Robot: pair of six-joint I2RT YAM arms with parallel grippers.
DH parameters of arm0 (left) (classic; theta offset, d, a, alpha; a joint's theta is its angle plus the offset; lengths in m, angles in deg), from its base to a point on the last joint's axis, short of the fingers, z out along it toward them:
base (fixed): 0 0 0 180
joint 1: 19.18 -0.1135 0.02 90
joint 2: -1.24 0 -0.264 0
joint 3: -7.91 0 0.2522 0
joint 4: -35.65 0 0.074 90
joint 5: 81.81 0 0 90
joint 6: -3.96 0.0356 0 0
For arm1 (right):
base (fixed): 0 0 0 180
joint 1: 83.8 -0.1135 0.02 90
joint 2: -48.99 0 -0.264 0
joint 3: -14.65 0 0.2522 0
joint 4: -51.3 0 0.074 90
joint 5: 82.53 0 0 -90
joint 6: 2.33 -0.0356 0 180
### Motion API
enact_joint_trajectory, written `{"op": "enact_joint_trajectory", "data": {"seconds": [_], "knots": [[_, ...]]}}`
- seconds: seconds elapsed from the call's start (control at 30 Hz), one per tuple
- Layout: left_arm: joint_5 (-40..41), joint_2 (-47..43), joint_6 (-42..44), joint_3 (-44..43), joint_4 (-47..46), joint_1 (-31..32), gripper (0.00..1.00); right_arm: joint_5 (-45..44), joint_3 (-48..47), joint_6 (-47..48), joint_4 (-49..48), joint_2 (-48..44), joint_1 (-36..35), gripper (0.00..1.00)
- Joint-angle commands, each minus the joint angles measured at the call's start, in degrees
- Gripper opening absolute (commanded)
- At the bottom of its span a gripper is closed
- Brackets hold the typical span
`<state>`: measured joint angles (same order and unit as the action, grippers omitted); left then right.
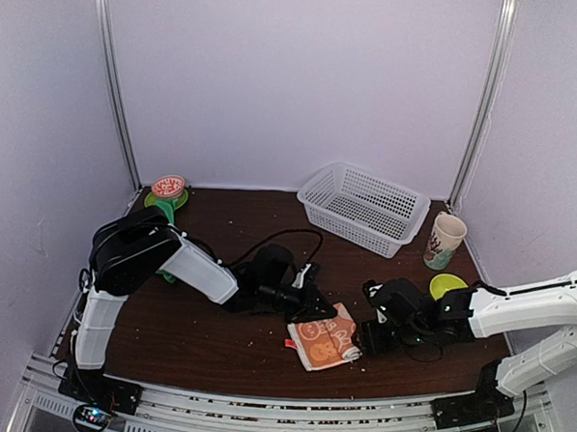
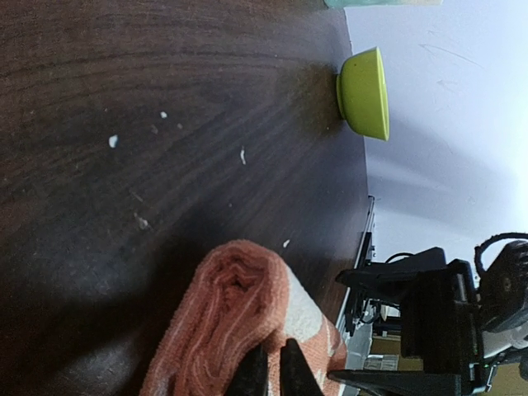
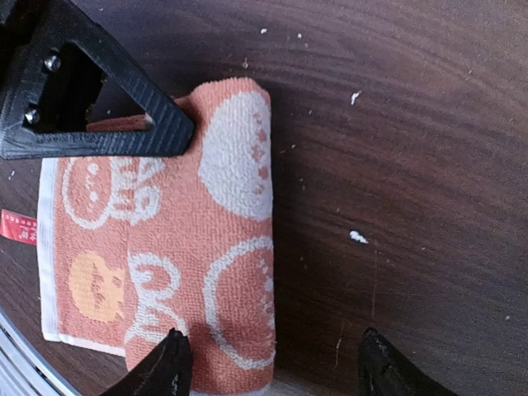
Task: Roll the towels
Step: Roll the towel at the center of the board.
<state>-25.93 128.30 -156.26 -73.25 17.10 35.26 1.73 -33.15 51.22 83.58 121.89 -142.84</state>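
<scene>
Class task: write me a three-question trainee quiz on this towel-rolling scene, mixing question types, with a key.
1. True or false: the peach bunny towel lies inside the white basket.
2. Which arm's jaws stand open? A) left B) right
3. Fill in: the lime green bowl sits on the table next to the ____.
Key: 1 false; 2 B, the right gripper; 3 cup.

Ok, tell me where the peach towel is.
Top view: the towel lies partly rolled near the front edge of the table, right of centre, between the left gripper and right gripper.
</scene>
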Motion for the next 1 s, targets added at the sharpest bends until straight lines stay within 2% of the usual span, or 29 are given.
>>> {"op": "enact_joint_trajectory", "data": {"seconds": [0.0,0.43,0.5,0.73,0.9,0.97], "knots": [[2.8,-0.9,3.6,1.1,4.9,0.5,0.08,6.9,3.2,-3.5,-10.1,0.0,1.8,0.70],[3.8,-2.2,3.5,2.3,5.9,0.9,0.08,15.6,6.6,-4.5,-20.1,6.2,4.4,0.65],[4.0,-2.7,3.6,2.7,5.9,1.0,0.08,16.0,6.5,-4.5,-20.6,7.1,4.3,0.57],[4.1,-5.5,3.6,4.3,6.1,1.1,0.12,9.5,2.4,-1.9,-12.2,9.5,3.5,0.15],[4.1,-9.4,3.5,6.4,5.9,1.1,0.15,0.2,-3.6,-0.4,-1.3,10.9,0.4,0.03],[4.5,-11.8,3.5,8.0,5.5,1.0,0.16,-4.0,-6.0,-0.4,3.4,12.1,-1.4,0.02]]}}
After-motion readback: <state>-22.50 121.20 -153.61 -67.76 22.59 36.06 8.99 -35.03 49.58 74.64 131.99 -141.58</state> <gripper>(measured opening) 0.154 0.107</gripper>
